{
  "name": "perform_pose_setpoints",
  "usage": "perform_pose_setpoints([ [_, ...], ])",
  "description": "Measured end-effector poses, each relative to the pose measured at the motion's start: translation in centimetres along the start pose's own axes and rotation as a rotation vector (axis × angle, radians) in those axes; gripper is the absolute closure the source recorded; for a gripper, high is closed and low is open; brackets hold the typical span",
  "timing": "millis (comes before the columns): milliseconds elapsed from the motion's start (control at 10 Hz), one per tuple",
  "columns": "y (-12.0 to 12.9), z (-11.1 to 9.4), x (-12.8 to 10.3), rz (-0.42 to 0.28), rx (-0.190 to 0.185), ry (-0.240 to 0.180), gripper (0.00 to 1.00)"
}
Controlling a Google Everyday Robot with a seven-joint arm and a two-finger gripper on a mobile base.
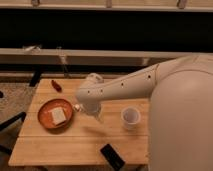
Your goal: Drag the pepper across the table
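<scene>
The pepper (56,85), small, slim and dark red, lies near the back left corner of the light wooden table (75,142). My white arm reaches in from the right. Its gripper (93,114) hangs open over the middle of the table, just right of the orange plate, with nothing in it. The bulky wrist hides most of the gripper. The pepper lies well apart from the gripper, to its left and further back.
A round orange plate (46,119) with a white square on it sits at the table's left. A white cup (131,116) stands to the right of the gripper. A flat black object (112,156) lies at the front edge. A pale railing runs behind the table.
</scene>
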Motion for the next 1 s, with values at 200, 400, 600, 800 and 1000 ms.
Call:
perform_pose_setpoints([
  [200, -2.6, -0.2, 1.4, -0.061, 0.006, 0.01, 0.2],
  [400, -4.8, -0.3, 3.4, -0.121, 0.011, 0.024, 0.2],
  [600, -7.1, 0.1, 6.0, -0.216, 0.013, 0.058, 0.2],
  [800, -9.2, 0.9, 7.6, -0.316, 0.023, 0.086, 0.2],
  [1000, -10.8, 1.5, 9.0, -0.366, 0.032, 0.1, 0.2],
])
